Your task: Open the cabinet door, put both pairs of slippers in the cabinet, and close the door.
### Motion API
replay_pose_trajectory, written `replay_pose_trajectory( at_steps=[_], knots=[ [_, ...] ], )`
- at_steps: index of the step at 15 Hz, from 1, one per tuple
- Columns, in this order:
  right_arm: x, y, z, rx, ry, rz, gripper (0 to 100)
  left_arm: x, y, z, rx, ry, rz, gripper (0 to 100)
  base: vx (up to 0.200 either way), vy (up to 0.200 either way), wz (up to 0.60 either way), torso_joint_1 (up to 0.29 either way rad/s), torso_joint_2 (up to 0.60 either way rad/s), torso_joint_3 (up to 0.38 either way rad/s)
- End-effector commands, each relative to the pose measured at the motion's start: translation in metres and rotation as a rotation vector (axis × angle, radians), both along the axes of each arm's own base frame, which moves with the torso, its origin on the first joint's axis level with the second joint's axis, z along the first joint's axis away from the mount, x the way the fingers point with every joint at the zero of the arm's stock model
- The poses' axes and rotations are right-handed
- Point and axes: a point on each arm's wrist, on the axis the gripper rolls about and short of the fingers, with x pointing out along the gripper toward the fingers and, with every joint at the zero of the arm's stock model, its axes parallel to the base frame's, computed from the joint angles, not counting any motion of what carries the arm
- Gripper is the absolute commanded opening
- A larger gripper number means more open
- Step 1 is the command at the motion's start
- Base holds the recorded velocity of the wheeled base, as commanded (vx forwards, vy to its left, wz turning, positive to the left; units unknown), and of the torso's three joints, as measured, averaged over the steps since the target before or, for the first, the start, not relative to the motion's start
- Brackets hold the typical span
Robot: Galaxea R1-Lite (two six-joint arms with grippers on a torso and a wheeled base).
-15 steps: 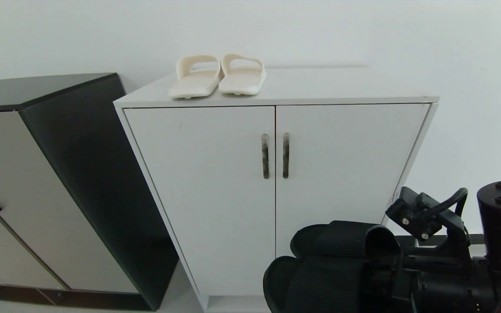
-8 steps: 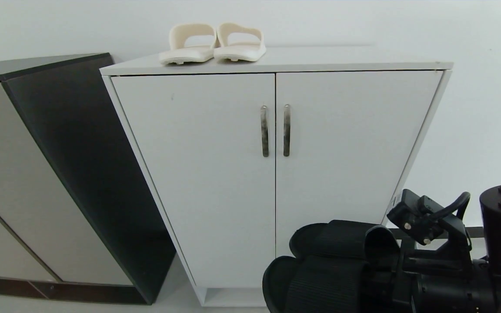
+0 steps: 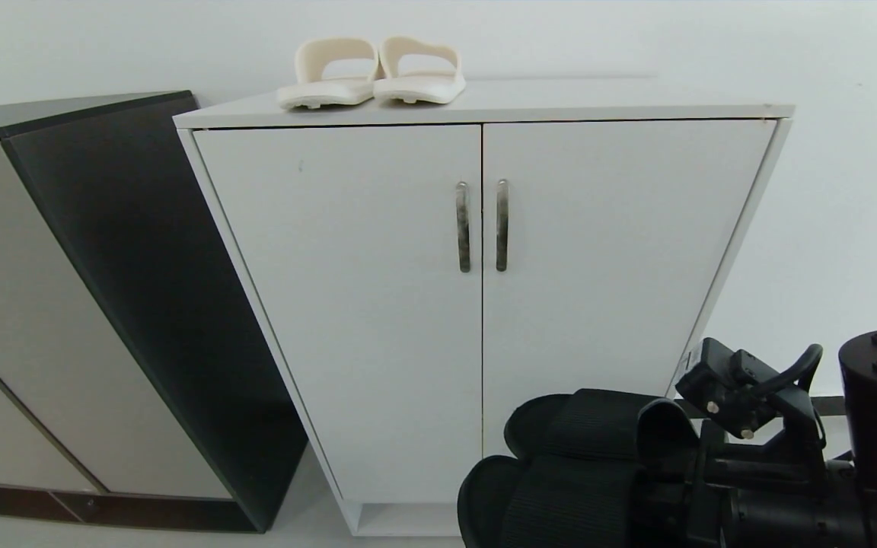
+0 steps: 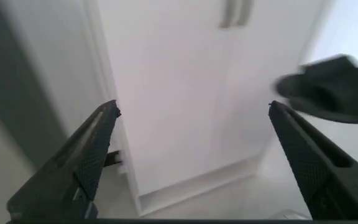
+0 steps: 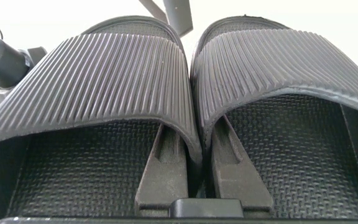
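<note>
The white cabinet (image 3: 377,320) stands with both doors shut, its two metal handles (image 3: 464,227) side by side at the middle seam. A cream pair of slippers (image 3: 374,72) rests on its top, toward the left. Low at the front right, a black ribbed pair of slippers (image 3: 575,457) hangs in my right gripper (image 5: 199,165), which is shut on the two inner walls pressed together. My left gripper (image 4: 193,109) is open and holds nothing, low in front of the cabinet's (image 4: 185,93) left door, with the black slippers (image 4: 334,87) off to one side.
A dark cabinet (image 3: 141,304) with pale doors stands close against the white cabinet's left side. A white wall runs behind both. There is bare floor (image 3: 309,525) in front of the white cabinet's base.
The head camera has shifted, so the cabinet sits higher in the picture and shows more of its base. The right gripper still holds the black slippers, slightly lower in the picture.
</note>
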Motion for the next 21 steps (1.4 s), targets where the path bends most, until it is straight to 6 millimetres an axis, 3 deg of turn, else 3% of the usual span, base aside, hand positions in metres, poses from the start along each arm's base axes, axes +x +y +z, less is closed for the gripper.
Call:
replay_pose_trajectory(
  at_steps=[1,5,9,12,16,21],
  knots=[
    [0.0,0.0,0.0,-0.001,0.001,0.002,0,0.062,-0.007,0.038,0.058,0.114,-0.23,100,0.0,0.0,0.0,0.0,0.0,0.0],
    [0.0,0.001,-0.002,-0.006,0.005,0.004,0,0.135,-0.053,0.045,0.09,0.246,-0.445,100,0.0,0.0,0.0,0.0,0.0,0.0],
    [-0.001,0.001,-0.006,-0.016,0.014,0.007,0,0.163,-0.113,0.073,0.0,0.258,-0.558,100,0.0,0.0,0.0,0.0,0.0,0.0],
    [-0.007,0.005,-0.011,-0.028,0.021,0.04,0,0.189,-0.144,0.072,0.024,0.282,-0.516,100,0.0,0.0,0.0,0.0,0.0,0.0],
    [-0.007,0.006,-0.011,-0.037,-0.007,0.057,0,0.197,-0.167,0.079,-0.03,0.259,-0.507,100,0.0,0.0,0.0,0.0,0.0,0.0],
    [-0.013,0.008,-0.011,-0.035,-0.01,0.081,0,0.185,-0.169,0.097,-0.082,0.226,-0.546,100,0.0,0.0,0.0,0.0,0.0,0.0]
  ],
)
